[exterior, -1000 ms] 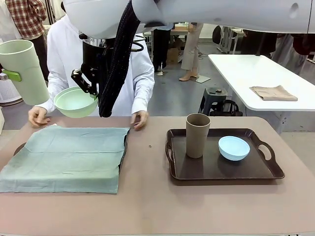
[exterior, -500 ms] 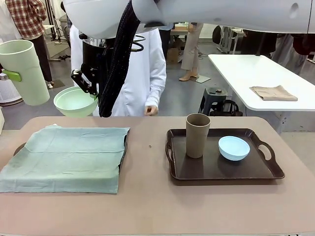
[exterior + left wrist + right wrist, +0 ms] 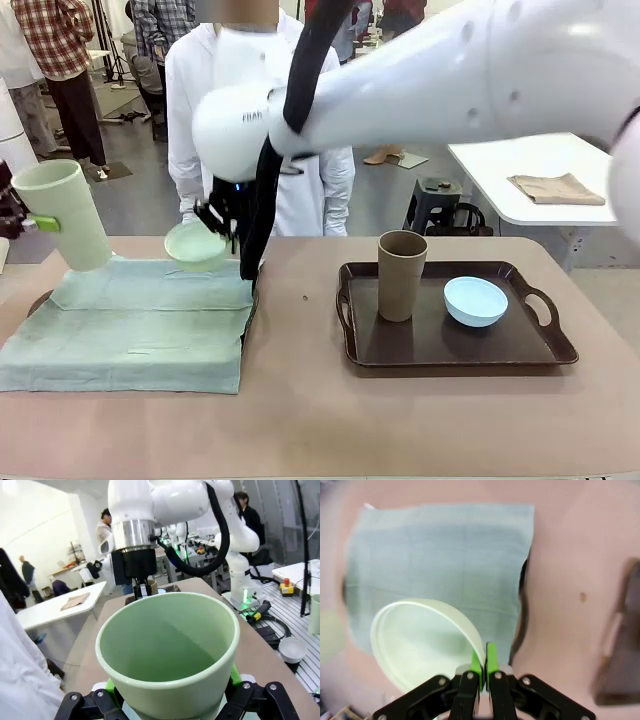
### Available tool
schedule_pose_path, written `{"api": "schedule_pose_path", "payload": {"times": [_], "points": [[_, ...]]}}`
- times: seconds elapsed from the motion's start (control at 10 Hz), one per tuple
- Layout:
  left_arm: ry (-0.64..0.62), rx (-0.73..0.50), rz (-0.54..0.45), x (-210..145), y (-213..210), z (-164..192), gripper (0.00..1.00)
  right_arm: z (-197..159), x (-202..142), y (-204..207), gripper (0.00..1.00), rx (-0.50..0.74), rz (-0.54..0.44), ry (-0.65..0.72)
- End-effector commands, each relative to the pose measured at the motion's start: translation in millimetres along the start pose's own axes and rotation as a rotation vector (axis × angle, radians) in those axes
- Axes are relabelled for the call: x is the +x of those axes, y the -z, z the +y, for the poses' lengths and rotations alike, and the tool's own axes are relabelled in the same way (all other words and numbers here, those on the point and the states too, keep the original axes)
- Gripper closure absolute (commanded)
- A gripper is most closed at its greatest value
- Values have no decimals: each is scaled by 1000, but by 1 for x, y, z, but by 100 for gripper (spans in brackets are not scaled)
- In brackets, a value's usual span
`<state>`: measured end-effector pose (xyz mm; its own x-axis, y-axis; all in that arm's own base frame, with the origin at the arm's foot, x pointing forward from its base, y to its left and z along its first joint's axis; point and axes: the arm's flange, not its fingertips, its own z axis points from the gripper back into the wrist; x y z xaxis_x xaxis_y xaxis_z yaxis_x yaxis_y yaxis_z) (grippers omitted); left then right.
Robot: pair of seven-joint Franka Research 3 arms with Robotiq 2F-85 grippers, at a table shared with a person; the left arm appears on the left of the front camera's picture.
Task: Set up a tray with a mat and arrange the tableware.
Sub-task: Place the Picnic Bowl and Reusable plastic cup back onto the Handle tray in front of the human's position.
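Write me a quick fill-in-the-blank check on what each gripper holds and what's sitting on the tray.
1. The left gripper holds the pale green tumbler with its open mouth facing ____.
2. The right gripper pinches the pale green bowl by its ____.
3. The brown tumbler and the light blue bowl stand on the tray on the robot's ____ side of the table.
Missing words: up; rim; right.

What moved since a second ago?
Both arms came down: the left gripper lowered the pale green tumbler to the mat's far left corner, the right gripper the pale green bowl toward its far edge. The person took both hands off the table. Brown tumbler, light blue bowl and their tray stayed.
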<state>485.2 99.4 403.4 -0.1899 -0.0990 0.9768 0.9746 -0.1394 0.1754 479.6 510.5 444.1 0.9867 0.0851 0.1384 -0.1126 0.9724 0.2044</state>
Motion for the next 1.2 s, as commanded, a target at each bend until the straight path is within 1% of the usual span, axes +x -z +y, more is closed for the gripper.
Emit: {"api": "schedule_pose_path", "payload": {"times": [0.0,0.1,0.3,0.5,0.6,0.7,0.8,0.9,1.0,1.1], "points": [[12,-31,-3,-20,-12,9,8,13,7,22,96,6,26,-25],[19,-26,-7,-40,-10,10,8,15,9,35,96,11,30,-37],[59,27,13,-64,-4,14,8,24,7,49,96,14,46,-62],[34,40,57,-76,3,16,8,28,4,50,96,11,58,-51],[-34,58,85,-71,4,16,8,29,3,41,96,-62,82,39],[8,22,36,-73,-2,17,8,29,0,52,96,11,41,-53],[8,22,36,-73,-2,17,8,29,0,52,96,11,41,-53],[-7,32,62,-76,-1,19,8,28,1,48,96,-14,52,-30],[-15,51,40,-79,5,19,8,33,-3,53,96,-34,47,-56],[-15,56,50,-85,12,19,8,35,-4,61,96,-50,53,-68]]}}
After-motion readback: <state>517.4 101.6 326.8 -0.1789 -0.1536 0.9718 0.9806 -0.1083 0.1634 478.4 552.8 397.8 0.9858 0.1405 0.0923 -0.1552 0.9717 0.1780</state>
